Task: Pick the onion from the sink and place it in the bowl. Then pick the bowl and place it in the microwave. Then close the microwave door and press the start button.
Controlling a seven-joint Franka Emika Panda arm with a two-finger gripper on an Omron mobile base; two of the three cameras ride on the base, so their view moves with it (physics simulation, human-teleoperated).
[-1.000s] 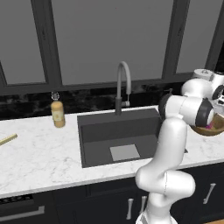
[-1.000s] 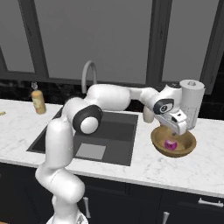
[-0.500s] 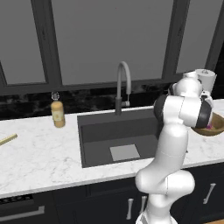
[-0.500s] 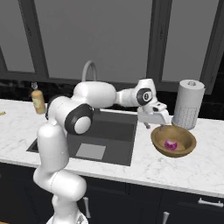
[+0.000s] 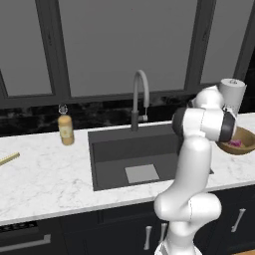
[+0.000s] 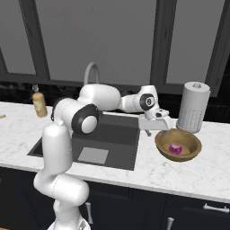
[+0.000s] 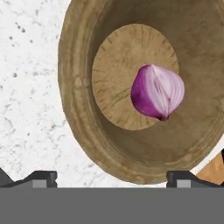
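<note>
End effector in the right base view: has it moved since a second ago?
Yes. The end effector has drawn back from over the bowl toward the sink, open.

A tan bottle (image 5: 65,129) stands upright on the white marble worktop (image 5: 45,179) at nine o'clock. A paper towel roll (image 6: 193,107) stands at three o'clock. Dark windows (image 6: 103,40) rise behind.

A white marble counter (image 6: 188,173) runs left to right under the windows, with the dark sink (image 6: 112,139) set into its middle. At far left, near the back wall, stands a small tan bottle (image 5: 65,130). A pale stick (image 5: 9,159) lies at the left edge. Right of the sink sits the bowl (image 6: 178,144), and just behind it a paper towel roll (image 6: 193,107) stands upright.
</note>
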